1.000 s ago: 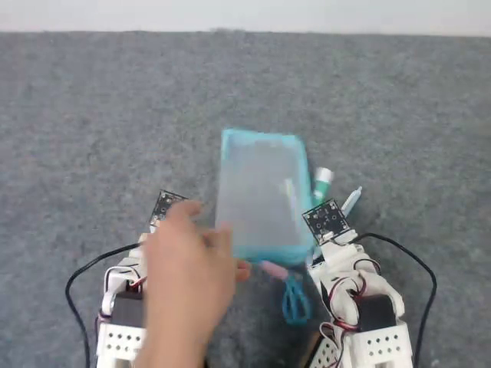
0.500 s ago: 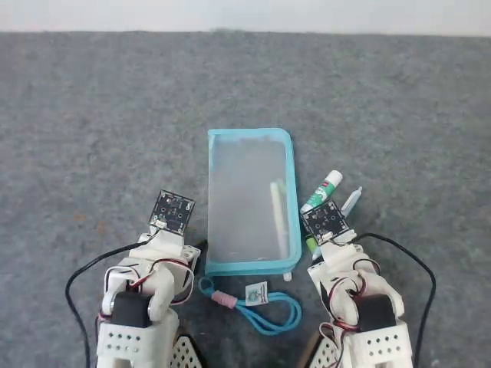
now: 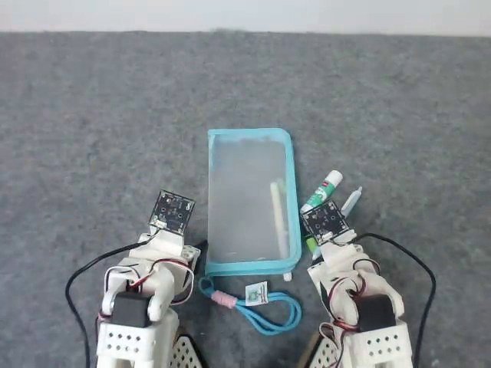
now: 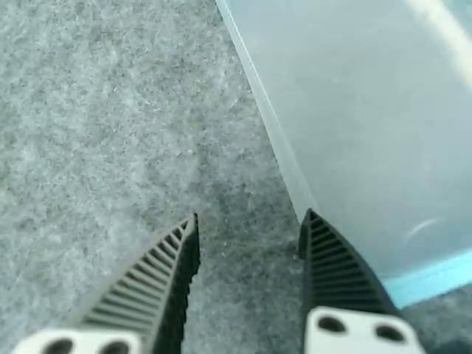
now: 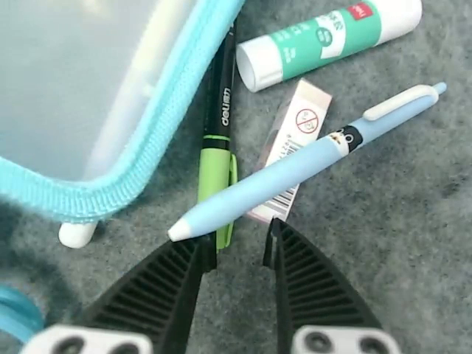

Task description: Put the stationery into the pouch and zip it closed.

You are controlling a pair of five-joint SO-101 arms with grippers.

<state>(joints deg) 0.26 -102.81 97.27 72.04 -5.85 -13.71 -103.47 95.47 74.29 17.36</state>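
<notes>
Beside the pouch point(image 3: 249, 203), a blue pen point(image 5: 295, 173), glue stick point(image 5: 324, 37) and eraser point(image 5: 299, 122) lie below the right gripper point(image 5: 237, 234), its fingers open, handy for picking. At the pouch's edge the left gripper point(image 4: 251, 216), fingers also open, looks placed to steady it.

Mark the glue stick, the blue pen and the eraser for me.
glue stick point(image 5: 324, 37), right wrist view, on its green label.
blue pen point(image 5: 284, 175), right wrist view, middle of barrel.
eraser point(image 5: 304, 114), right wrist view, sleeve end nearer the glue stick.
</notes>
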